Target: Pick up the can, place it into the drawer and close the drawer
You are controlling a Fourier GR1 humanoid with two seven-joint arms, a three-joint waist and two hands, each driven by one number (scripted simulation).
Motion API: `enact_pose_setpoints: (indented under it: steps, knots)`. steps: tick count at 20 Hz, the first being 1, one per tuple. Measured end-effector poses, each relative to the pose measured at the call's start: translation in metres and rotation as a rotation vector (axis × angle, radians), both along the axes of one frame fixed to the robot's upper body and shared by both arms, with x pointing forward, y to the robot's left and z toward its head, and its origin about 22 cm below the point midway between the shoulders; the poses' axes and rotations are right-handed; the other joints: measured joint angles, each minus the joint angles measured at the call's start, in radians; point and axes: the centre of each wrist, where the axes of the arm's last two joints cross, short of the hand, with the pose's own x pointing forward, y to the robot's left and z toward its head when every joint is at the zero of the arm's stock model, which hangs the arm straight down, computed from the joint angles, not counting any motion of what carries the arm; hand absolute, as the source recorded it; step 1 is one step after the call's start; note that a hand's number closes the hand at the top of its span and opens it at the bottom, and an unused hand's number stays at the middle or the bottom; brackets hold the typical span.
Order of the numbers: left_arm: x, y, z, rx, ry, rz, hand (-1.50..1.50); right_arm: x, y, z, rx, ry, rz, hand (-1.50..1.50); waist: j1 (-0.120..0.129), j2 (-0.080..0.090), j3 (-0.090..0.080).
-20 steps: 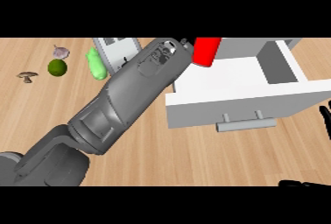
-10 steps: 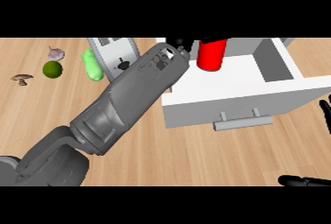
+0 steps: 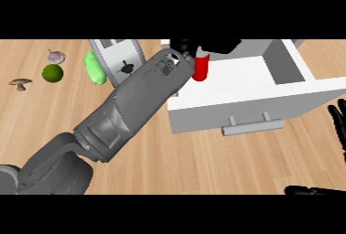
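At nine to ten o'clock on the bench (image 3: 202, 160) sit a mushroom (image 3: 20, 83), a lime (image 3: 52, 72), a garlic bulb (image 3: 56, 56) and a green pepper (image 3: 94, 69), then a toaster (image 3: 120, 61), all clear of the work. The left hand (image 3: 191, 46), at twelve o'clock, has let go of the red can (image 3: 200, 68), which is down inside the open white drawer (image 3: 236, 91). I judge the step is withdrawing: draw the hand clear of the can and the drawer, then close the drawer. The forearm hides the drawer's left edge; the can's top is hidden by the hand. The right hand (image 3: 337, 128), at three o'clock, rests with fingers spread, cut off
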Motion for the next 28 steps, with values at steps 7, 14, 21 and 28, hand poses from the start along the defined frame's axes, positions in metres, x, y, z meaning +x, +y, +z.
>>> enact_pose_setpoints:
  steps: [7,14,21,28]
  knots:
    - [0.000,0.003,-0.006,-0.028,-0.007,0.032,-1.50,0.000,-0.004,0.005,-0.047,-0.030,0.005,-1.50,-0.006,0.002,0.000]
    - [-0.002,0.000,-0.004,-0.094,0.009,0.033,-1.50,-0.001,-0.004,0.022,-0.249,-0.121,-0.010,-1.50,0.005,0.000,-0.001]
    - [-0.005,-0.005,0.003,-0.169,-0.005,0.020,-1.50,0.003,0.006,0.029,-0.442,-0.174,-0.007,-1.50,0.028,-0.005,-0.001]
    - [-0.007,-0.010,0.012,-0.188,-0.033,0.026,-1.50,0.017,0.017,0.029,-0.702,-0.175,-0.045,-1.50,0.067,-0.013,-0.002]
